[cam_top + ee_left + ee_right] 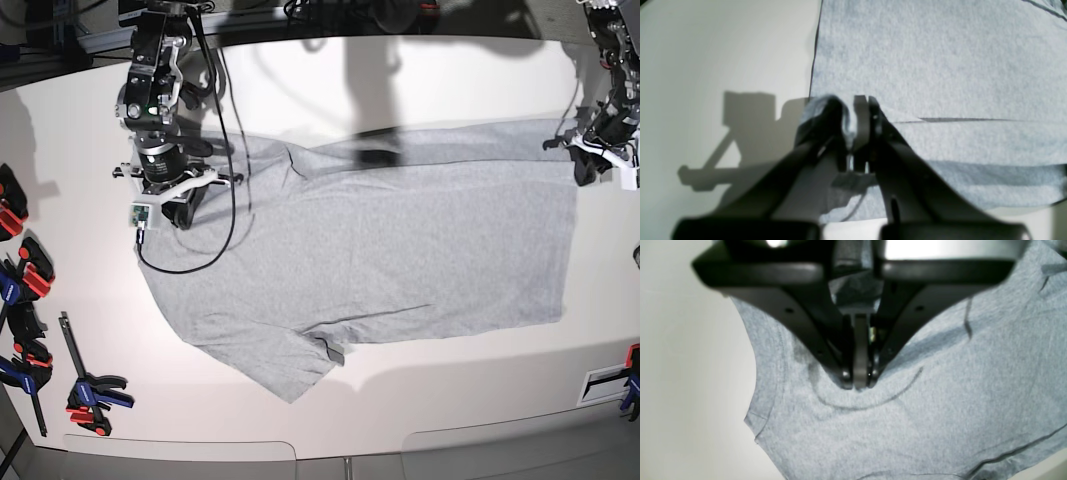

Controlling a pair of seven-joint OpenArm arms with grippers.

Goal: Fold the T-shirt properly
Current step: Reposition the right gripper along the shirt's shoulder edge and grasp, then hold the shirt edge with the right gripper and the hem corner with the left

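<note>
The light heather-grey T-shirt (400, 250) lies spread flat on the white table (450, 400), plain side up, one sleeve at the front (290, 365). My right gripper (168, 212) is at the shirt's left end, near the far sleeve. In the right wrist view it (858, 381) is shut, pinching the cloth (940, 390), with a cable's curved shadow around the tips. My left gripper (585, 165) is at the shirt's far right corner. In the left wrist view it (857, 123) is shut on the cloth's edge (940, 66), with fabric bunched between the fingers.
Several red, blue and black clamps (20, 290) lie along the table's left edge, one more (90, 392) at the front left. A black cable (225, 230) loops from the right arm over the shirt's left part. Another clamp (630, 385) sits at the right edge.
</note>
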